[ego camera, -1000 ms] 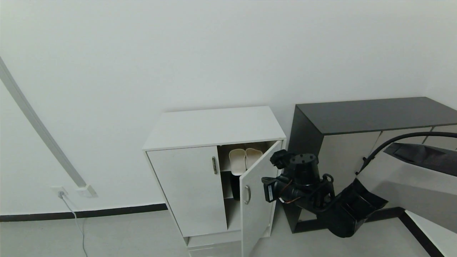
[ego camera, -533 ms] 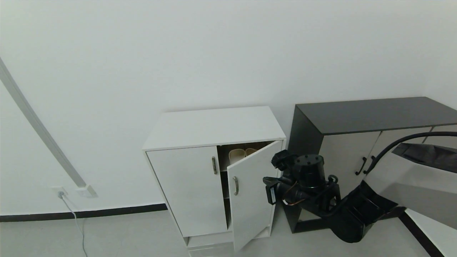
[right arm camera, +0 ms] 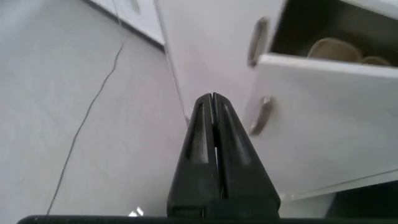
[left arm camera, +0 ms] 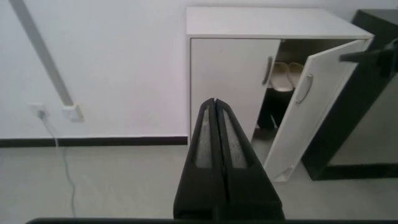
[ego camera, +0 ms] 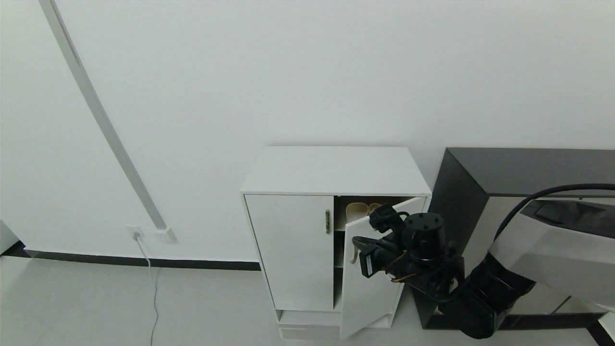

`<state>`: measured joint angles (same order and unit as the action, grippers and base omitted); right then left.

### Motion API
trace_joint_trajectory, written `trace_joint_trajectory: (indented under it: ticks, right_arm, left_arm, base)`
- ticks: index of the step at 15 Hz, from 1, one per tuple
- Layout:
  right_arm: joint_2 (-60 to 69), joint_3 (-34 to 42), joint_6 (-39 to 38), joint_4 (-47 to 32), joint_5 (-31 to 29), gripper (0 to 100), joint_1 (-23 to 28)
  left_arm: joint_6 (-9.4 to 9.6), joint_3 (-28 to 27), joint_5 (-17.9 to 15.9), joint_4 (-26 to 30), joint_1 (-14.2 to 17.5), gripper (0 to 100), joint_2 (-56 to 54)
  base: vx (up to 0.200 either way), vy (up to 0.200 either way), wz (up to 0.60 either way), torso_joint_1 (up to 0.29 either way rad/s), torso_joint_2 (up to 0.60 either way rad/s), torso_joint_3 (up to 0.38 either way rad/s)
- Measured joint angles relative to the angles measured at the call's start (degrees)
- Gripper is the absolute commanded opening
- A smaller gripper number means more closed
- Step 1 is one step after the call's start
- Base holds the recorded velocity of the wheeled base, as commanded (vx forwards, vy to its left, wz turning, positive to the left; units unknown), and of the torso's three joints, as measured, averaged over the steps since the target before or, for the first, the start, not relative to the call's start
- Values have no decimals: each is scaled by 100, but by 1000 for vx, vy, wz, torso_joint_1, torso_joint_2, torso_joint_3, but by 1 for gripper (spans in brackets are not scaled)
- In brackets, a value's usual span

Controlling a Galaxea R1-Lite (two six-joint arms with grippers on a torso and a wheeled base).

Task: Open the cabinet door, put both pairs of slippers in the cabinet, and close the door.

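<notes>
Two doors: the cabinet [ego camera: 331, 170] has a left-hand door [ego camera: 293, 250] lying flush and shut, and a right-hand door [ego camera: 370, 293] swung partway out from the cabinet's right edge.
Two handles: one upright metal handle per door. The shut door's handle [ego camera: 327, 221] sits at its inner edge, and the open door's handle [right arm camera: 264, 115] sits near its free edge.
Two beige slippers: one pair [ego camera: 361, 209] lies side by side at the front edge of the upper shelf [ego camera: 339, 229], seen through the gap beside the right-hand door.
Below that shelf: it is dark inside, and I cannot tell what lies there.
One right gripper [ego camera: 356, 242]: my fingers are pressed together with nothing between them, in front of the outer face of the right-hand door and near its handle. I cannot tell whether I touch the door.
One left gripper [left arm camera: 214, 102]: my fingers are pressed together here too and empty, well apart from the cabinet and pointing towards it above the floor [ego camera: 96, 302].
One dark sideboard [ego camera: 528, 166]: it stands just beside the cabinet's right side, against the same wall [ego camera: 288, 72].
One wall socket [ego camera: 135, 232]: it is low on the wall to the cabinet's left, with one cable [ego camera: 153, 288] running down to the floor.
One pale conduit strip [ego camera: 101, 120]: it slants up the wall above the socket.
</notes>
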<state>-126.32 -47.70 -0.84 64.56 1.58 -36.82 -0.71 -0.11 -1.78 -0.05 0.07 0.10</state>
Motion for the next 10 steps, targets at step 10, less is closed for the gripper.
trace_joint_trajectory:
  ticks: [10]
  right_arm:
    - [118,862,-50,-29,-291,0,-41]
  left_arm:
    - [11,1,1,5,-7,0,0]
  base:
    - [0,0,0,0,0,0]
